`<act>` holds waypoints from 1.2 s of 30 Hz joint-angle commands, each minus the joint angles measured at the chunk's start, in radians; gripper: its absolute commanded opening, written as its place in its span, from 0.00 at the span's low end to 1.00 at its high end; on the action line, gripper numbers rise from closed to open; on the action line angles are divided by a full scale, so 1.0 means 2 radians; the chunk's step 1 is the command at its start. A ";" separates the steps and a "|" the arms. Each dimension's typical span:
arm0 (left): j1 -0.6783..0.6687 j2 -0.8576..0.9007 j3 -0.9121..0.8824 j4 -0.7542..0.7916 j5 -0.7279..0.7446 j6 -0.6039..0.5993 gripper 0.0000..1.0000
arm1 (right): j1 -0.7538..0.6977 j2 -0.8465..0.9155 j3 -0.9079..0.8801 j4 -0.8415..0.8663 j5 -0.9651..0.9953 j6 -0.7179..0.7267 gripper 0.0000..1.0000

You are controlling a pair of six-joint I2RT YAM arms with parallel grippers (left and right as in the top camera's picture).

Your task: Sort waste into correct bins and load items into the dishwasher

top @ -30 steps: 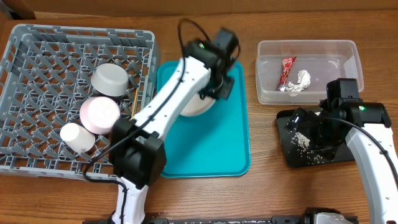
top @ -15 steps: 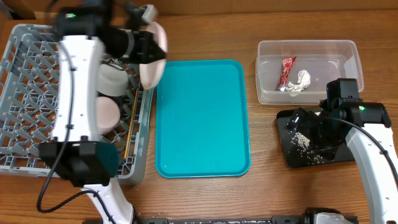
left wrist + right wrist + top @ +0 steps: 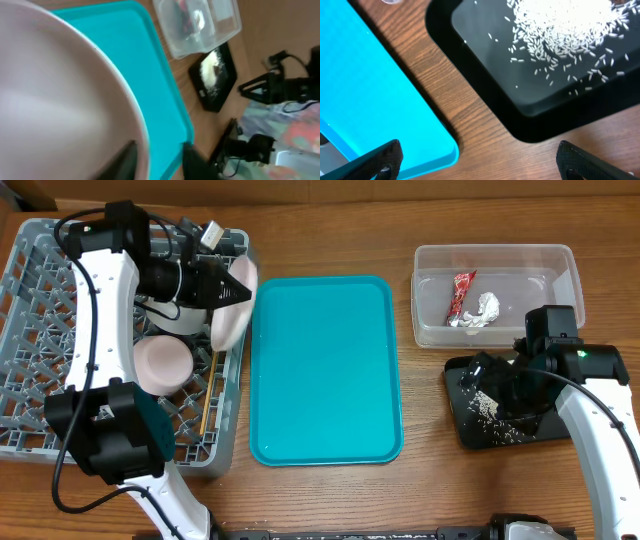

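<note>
My left gripper (image 3: 214, 288) is opening at the rim of the round white plate (image 3: 230, 315), which is on edge over the right side of the grey dish rack (image 3: 60, 255). The plate fills the left part of the left wrist view (image 3: 60, 100), with the jaws (image 3: 159, 160) on either side of its rim. The pink bowl (image 3: 163, 360) and chopsticks (image 3: 211, 390) lie in the rack. The grey-green bowl (image 3: 160, 315) is mostly hidden by my arm, and the cup is hidden. My right gripper (image 3: 480, 162) is open and empty beside the black tray (image 3: 462, 425), which holds rice (image 3: 484, 404).
The clear tub (image 3: 540, 260) at the back right holds the red wrapper (image 3: 460, 292) and the white tissue (image 3: 483, 309). The bare teal tray (image 3: 325, 370) lies in the middle between rack and black tray. A cardboard box corner shows at the far left.
My left arm lifted the plate off the teal tray, swung it left to the rack, and has now lowered it slightly at the rack's right edge. The right arm has not moved.
</note>
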 commanded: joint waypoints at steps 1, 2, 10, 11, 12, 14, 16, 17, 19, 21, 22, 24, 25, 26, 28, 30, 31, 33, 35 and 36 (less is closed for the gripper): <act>0.030 0.004 0.006 0.003 -0.036 -0.032 0.66 | 0.006 -0.001 0.012 0.017 -0.002 -0.013 1.00; 0.039 0.002 0.010 0.001 -0.036 -0.044 0.76 | 0.011 -0.001 0.012 0.027 -0.008 -0.014 1.00; 0.041 -0.062 0.034 0.009 -0.136 -0.098 1.00 | 0.086 -0.001 0.014 0.192 -0.048 -0.102 1.00; 0.036 -0.076 0.034 0.017 -0.210 -0.142 1.00 | 0.103 0.000 0.014 0.220 -0.048 -0.134 1.00; 0.033 -0.084 0.034 0.020 -0.265 -0.183 1.00 | 0.113 0.000 0.014 0.237 -0.047 -0.155 1.00; 0.024 -0.097 0.034 0.002 -0.384 -0.278 1.00 | 0.130 0.000 0.014 0.264 -0.030 -0.169 1.00; 0.020 -0.097 0.034 -0.029 -0.396 -0.286 1.00 | 0.133 0.002 0.014 0.255 -0.011 -0.163 1.00; 0.020 -0.096 0.033 -0.048 -0.396 -0.286 1.00 | 0.133 0.003 0.014 0.242 -0.009 -0.161 1.00; 0.020 -0.095 0.027 -0.087 -0.402 -0.286 1.00 | 0.130 0.003 0.014 0.186 -0.006 -0.153 1.00; 0.020 -0.096 0.021 -0.105 -0.405 -0.286 1.00 | 0.127 0.001 0.014 0.147 -0.006 -0.154 1.00; 0.019 -0.099 0.015 -0.106 -0.403 -0.282 1.00 | 0.126 -0.001 0.014 0.128 -0.006 -0.154 1.00; 0.016 -0.120 -0.013 -0.106 -0.401 -0.276 1.00 | 0.126 -0.011 0.014 0.103 0.003 -0.152 1.00; 0.016 -0.134 -0.029 -0.105 -0.401 -0.274 1.00 | 0.126 -0.019 0.014 0.095 0.013 -0.148 1.00; 0.016 -0.150 -0.047 -0.104 -0.402 -0.271 1.00 | 0.126 -0.029 0.013 0.088 0.025 -0.141 1.00; 0.015 -0.183 -0.082 -0.091 -0.401 -0.265 1.00 | 0.126 -0.056 0.010 0.083 0.036 -0.138 1.00; 0.013 -0.241 -0.139 -0.057 -0.401 -0.256 1.00 | 0.126 -0.108 -0.004 0.086 0.042 -0.139 1.00; 0.013 -0.284 -0.177 -0.029 -0.399 -0.256 1.00 | 0.126 -0.135 -0.012 0.088 0.046 -0.139 1.00; 0.013 -0.409 -0.272 0.050 -0.371 -0.235 1.00 | 0.126 -0.246 -0.050 0.097 0.054 -0.141 1.00; 0.013 -0.498 -0.337 0.116 -0.369 -0.223 1.00 | 0.126 -0.315 -0.066 0.101 0.061 -0.140 1.00; 0.013 -0.529 -0.362 0.139 -0.369 -0.223 1.00 | 0.126 -0.336 -0.069 0.100 0.069 -0.140 1.00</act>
